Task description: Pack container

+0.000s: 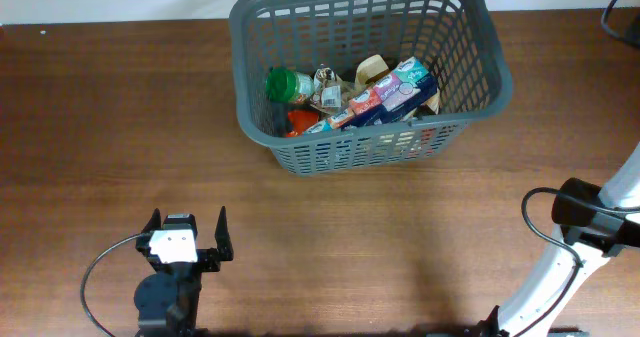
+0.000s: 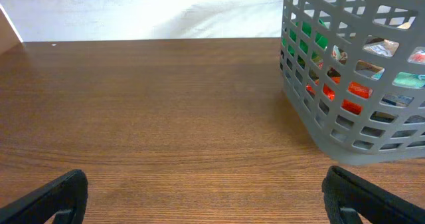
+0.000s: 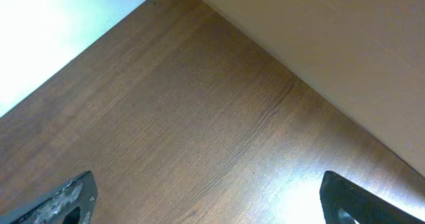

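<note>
The dark grey container (image 1: 480, 37) stands at the back of the table, right of centre. It holds a green bottle (image 1: 285, 84), a long printed box (image 1: 385, 95), an orange item (image 1: 300, 122) and some wrapped packets. In the left wrist view the container (image 2: 345, 127) is at the right, with green and orange showing through its slots. My left gripper (image 1: 188, 225) is open and empty at the front left, well short of the container. My left fingertips (image 2: 206, 197) frame bare wood. My right gripper (image 3: 209, 197) is open and empty over bare wood; overhead shows only its arm (image 1: 580, 217) at the right edge.
The brown wooden table (image 1: 150, 127) runs to a white wall at the back. A pale edge strip (image 3: 319, 44) borders the table in the right wrist view. Black cables loop beside both arms.
</note>
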